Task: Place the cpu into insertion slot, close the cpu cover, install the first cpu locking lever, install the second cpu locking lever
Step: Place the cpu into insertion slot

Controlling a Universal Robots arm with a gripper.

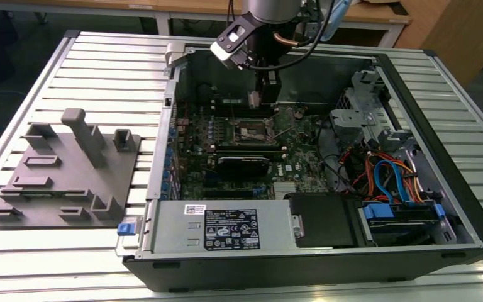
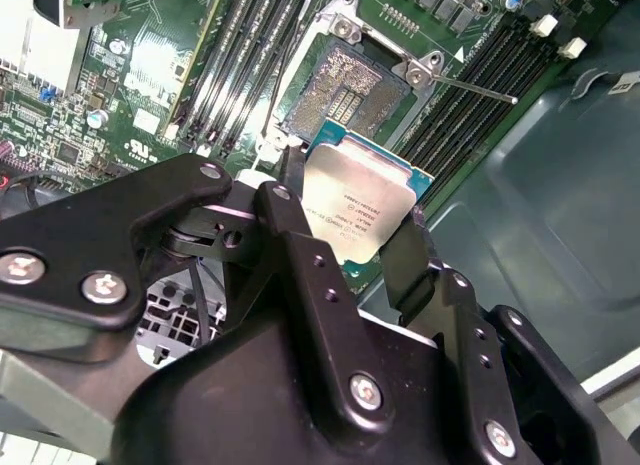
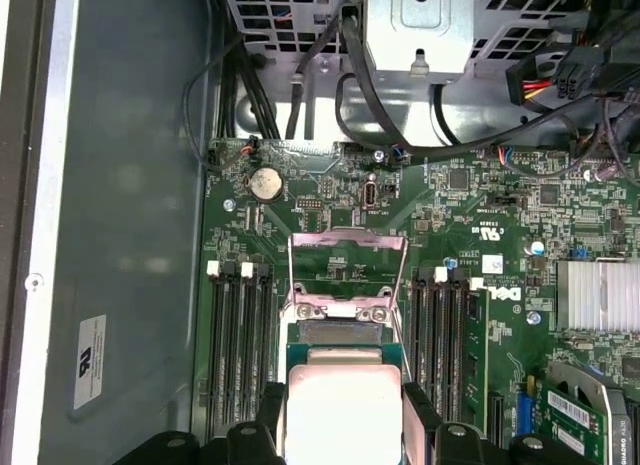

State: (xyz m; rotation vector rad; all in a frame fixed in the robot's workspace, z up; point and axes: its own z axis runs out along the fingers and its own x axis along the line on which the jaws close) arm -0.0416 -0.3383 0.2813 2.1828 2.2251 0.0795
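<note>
The cpu is a flat square chip with a dull silver top, and my gripper is shut on its two opposite edges. It hangs tilted just above the green motherboard, close beside the insertion slot, whose dark centre lies bare. In the first wrist view the cpu overlaps the near part of the insertion slot. The cpu cover is swung open beyond the slot. A thin locking lever sticks out sideways, unlatched. In the exterior view my gripper hovers over the insertion slot inside the open computer case.
Memory slots flank the socket on both sides. A finned heat sink and cable bundles lie nearby. The power supply and the case walls box in the board. A grey fixture plate sits at the exterior view's left.
</note>
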